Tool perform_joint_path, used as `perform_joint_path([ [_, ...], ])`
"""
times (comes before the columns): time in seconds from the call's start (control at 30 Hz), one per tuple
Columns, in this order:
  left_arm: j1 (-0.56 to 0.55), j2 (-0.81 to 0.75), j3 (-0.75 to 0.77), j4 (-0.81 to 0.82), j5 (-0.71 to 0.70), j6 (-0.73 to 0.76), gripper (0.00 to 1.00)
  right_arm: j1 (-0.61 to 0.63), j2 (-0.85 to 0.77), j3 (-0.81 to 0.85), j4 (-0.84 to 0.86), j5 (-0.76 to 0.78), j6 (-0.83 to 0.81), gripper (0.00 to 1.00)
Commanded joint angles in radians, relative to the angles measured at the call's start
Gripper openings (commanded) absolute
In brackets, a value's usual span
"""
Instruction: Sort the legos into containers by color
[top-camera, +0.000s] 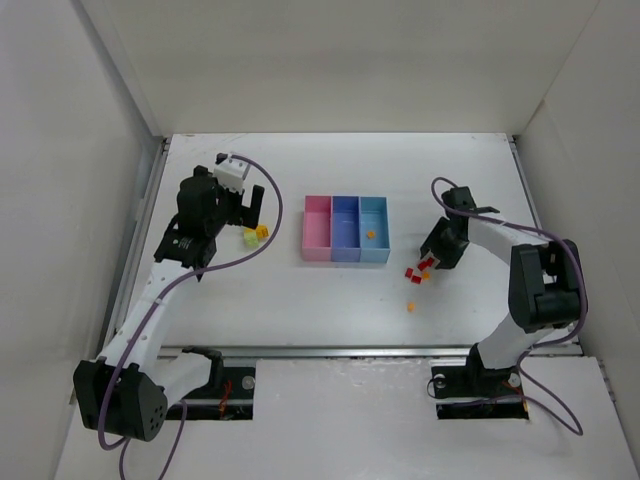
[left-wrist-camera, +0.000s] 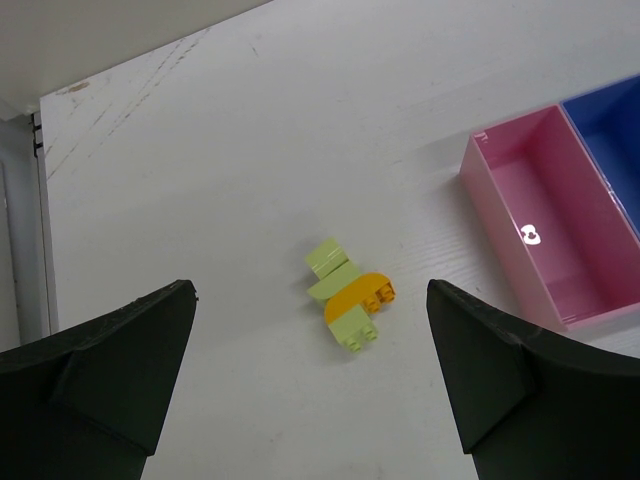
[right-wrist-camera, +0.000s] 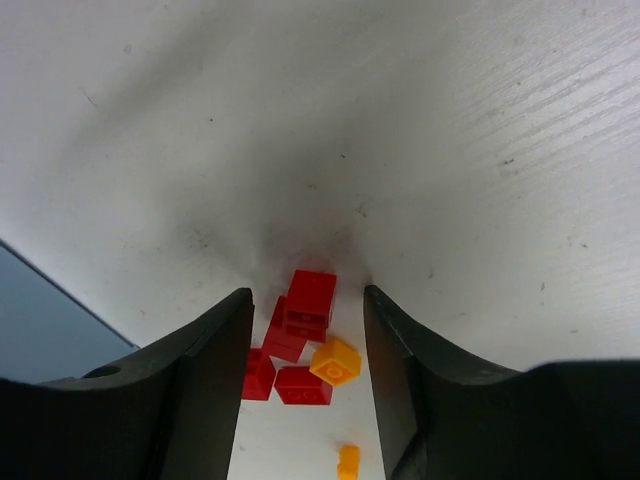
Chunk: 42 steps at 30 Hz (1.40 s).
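The three joined containers stand mid-table: pink (top-camera: 318, 228), blue-violet (top-camera: 345, 228) and light blue (top-camera: 374, 228), the last holding a small orange lego (top-camera: 370, 234). My left gripper (top-camera: 248, 212) is open above a clump of yellow-green and orange legos (left-wrist-camera: 350, 295), which lies well below its fingers (left-wrist-camera: 310, 290). My right gripper (top-camera: 432, 262) is open and low over the table. Its fingers straddle a pile of red legos (right-wrist-camera: 310, 298) without touching them. An orange lego (right-wrist-camera: 335, 362) lies against the pile, and another (right-wrist-camera: 347, 460) lies farther off.
White walls enclose the table on the left, back and right. The pink container's near wall (left-wrist-camera: 500, 215) is right of the left gripper. A blue-grey surface (right-wrist-camera: 40, 320) fills the left edge of the right wrist view. A lone orange lego (top-camera: 410, 306) lies near the front.
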Motion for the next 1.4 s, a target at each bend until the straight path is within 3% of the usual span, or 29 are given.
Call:
perform_joint_path([
  [0.0, -0.003, -0.027, -0.005, 0.024, 0.012, -0.015, 1.0, -0.008, -0.011, 0.012, 0.037, 0.037, 0.009, 0.53],
  [0.2, -0.003, -0.027, -0.005, 0.024, 0.012, -0.015, 1.0, -0.008, -0.02, 0.012, 0.056, 0.063, 0.009, 0.22],
  [0.4, -0.003, -0.027, 0.004, 0.015, 0.032, -0.015, 1.0, -0.008, -0.048, 0.003, 0.047, 0.109, -0.012, 0.0],
  [0.5, -0.003, -0.017, 0.004, 0.015, 0.032, -0.015, 1.0, 0.061, -0.08, 0.099, 0.004, 0.192, -0.071, 0.0],
  [0.57, -0.003, -0.016, 0.004, 0.015, 0.032, -0.015, 1.0, 0.197, -0.115, 0.173, -0.032, 0.305, -0.147, 0.0],
  [0.67, -0.003, -0.006, 0.004, 0.026, 0.032, -0.015, 1.0, 0.326, -0.144, 0.3, 0.041, 0.327, -0.287, 0.0],
  [0.7, -0.003, -0.006, 0.004, 0.026, 0.032, -0.015, 1.0, 0.395, -0.144, 0.336, 0.077, 0.288, -0.323, 0.0],
  [0.83, -0.003, 0.004, 0.016, 0.035, 0.032, -0.037, 1.0, 0.466, -0.031, 0.475, 0.107, 0.097, -0.42, 0.0],
  [1.07, -0.003, 0.014, 0.072, -0.057, 0.15, -0.027, 1.0, 0.535, 0.153, 0.561, 0.086, 0.074, -0.47, 0.02],
  [1.2, -0.003, 0.014, 0.06, -0.066, 0.244, 0.031, 1.0, 0.535, 0.188, 0.583, 0.086, 0.04, -0.47, 0.12],
  [1.23, -0.003, 0.014, 0.059, -0.066, 0.263, 0.031, 1.0, 0.535, 0.201, 0.595, 0.086, 0.022, -0.479, 0.23],
  [1.33, -0.003, 0.014, 0.038, -0.066, 0.296, 0.031, 1.0, 0.535, 0.21, 0.595, 0.086, 0.011, -0.479, 0.37],
  [1.37, -0.003, 0.014, 0.029, -0.066, 0.317, 0.031, 1.0, 0.535, 0.21, 0.595, 0.086, 0.002, -0.479, 0.47],
])
